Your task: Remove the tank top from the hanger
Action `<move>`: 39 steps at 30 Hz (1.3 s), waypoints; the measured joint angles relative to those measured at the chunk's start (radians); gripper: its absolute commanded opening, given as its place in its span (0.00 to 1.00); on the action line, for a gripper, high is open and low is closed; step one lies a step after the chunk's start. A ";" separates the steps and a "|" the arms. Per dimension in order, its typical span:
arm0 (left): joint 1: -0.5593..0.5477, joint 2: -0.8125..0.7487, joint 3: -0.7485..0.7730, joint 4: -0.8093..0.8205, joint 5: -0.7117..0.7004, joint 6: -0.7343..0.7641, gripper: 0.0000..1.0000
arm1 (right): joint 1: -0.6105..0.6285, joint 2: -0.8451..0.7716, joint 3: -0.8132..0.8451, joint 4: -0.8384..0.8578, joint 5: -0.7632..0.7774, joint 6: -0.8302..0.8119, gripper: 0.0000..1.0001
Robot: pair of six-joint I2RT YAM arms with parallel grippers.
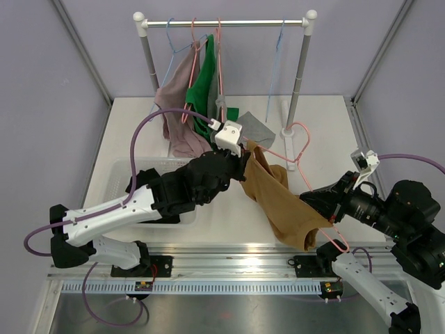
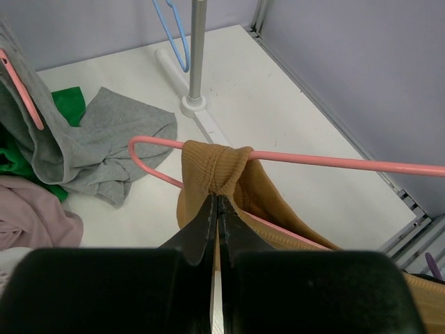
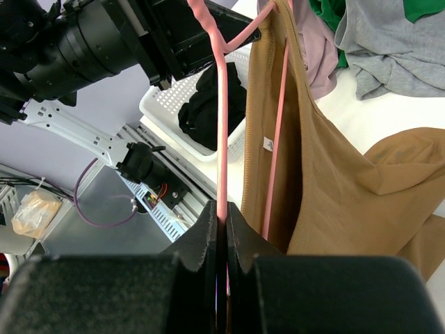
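A tan tank top (image 1: 285,209) hangs on a pink wire hanger (image 1: 297,141) held above the table's front middle. My left gripper (image 1: 245,163) is shut on the top's bunched shoulder strap (image 2: 215,167), right where it wraps over the hanger's wire (image 2: 334,161); the pinch is at the fingertips (image 2: 217,198). My right gripper (image 1: 321,209) is shut on the hanger's wire (image 3: 221,104) at its lower end (image 3: 221,209). The tank top (image 3: 334,181) drapes beside that wire, with a second pink wire running inside it.
A white rack (image 1: 224,23) at the back carries mauve (image 1: 177,97), green (image 1: 205,76) and grey garments and an empty blue hanger (image 1: 278,42). A grey garment (image 2: 111,139) lies on the table. A white basket (image 1: 125,177) holding black cloth (image 3: 208,97) stands front left.
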 measured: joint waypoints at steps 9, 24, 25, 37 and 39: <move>0.029 -0.030 -0.035 -0.020 -0.065 -0.045 0.00 | 0.000 -0.002 -0.018 -0.002 -0.060 -0.030 0.00; 0.112 -0.105 -0.139 -0.129 -0.145 -0.212 0.00 | 0.000 -0.169 -0.084 0.043 -0.158 -0.119 0.00; 0.113 -0.126 -0.172 -0.105 -0.107 -0.208 0.00 | 0.000 -0.198 -0.118 0.088 -0.143 -0.108 0.00; -0.129 -0.231 -0.464 0.228 0.397 -0.034 0.00 | 0.001 -0.164 -0.620 1.141 0.131 0.026 0.00; -0.184 -0.190 -0.464 0.239 0.420 -0.014 0.00 | 0.001 -0.085 -0.628 1.300 0.168 0.019 0.00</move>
